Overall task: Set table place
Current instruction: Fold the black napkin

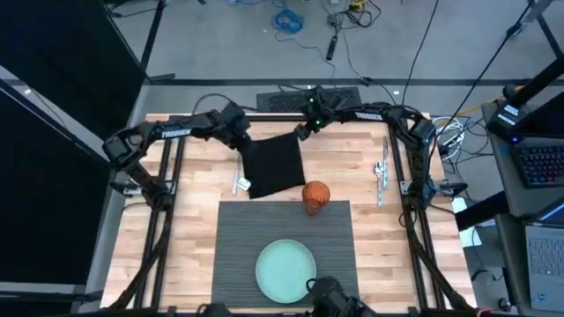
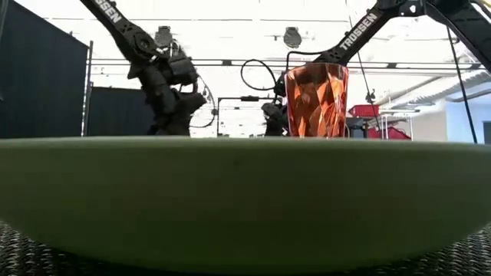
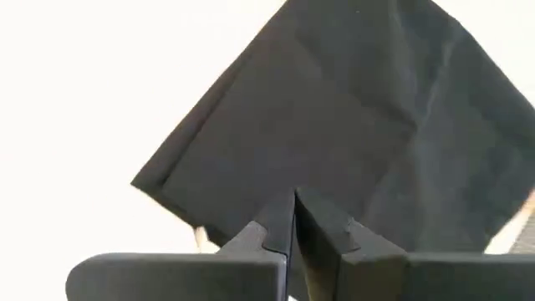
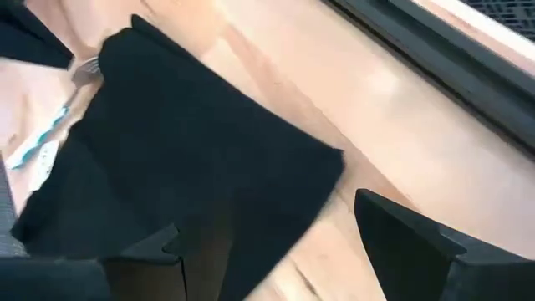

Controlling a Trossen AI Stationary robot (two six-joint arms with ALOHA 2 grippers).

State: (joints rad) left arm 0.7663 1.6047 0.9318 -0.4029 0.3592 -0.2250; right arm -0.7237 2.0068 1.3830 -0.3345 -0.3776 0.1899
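The dark grey ribbed placemat (image 1: 282,231) lies at the table's near middle. On it sit a pale green plate (image 1: 286,271) and, at its far edge, an orange glass (image 1: 315,195). A black napkin (image 1: 273,165) lies beyond it on the wood. My left gripper (image 1: 240,145) is shut at the napkin's far left corner. My right gripper (image 1: 302,132) is open over the far right corner (image 4: 330,159), with one finger on either side of it. My left gripper's two shut fingers are empty, just above the napkin's edge (image 3: 292,180), beside the far left corner. The fingers slant down from the table's far left. The napkin spreads out ahead of them toward the placemat.
Cutlery (image 1: 381,176) lies on the wood right of the napkin. More cutlery with a white and teal tag (image 1: 242,184) pokes out from under the napkin's left edge. In the low view the plate (image 2: 245,199) fills the foreground, with the glass (image 2: 316,100) behind it.
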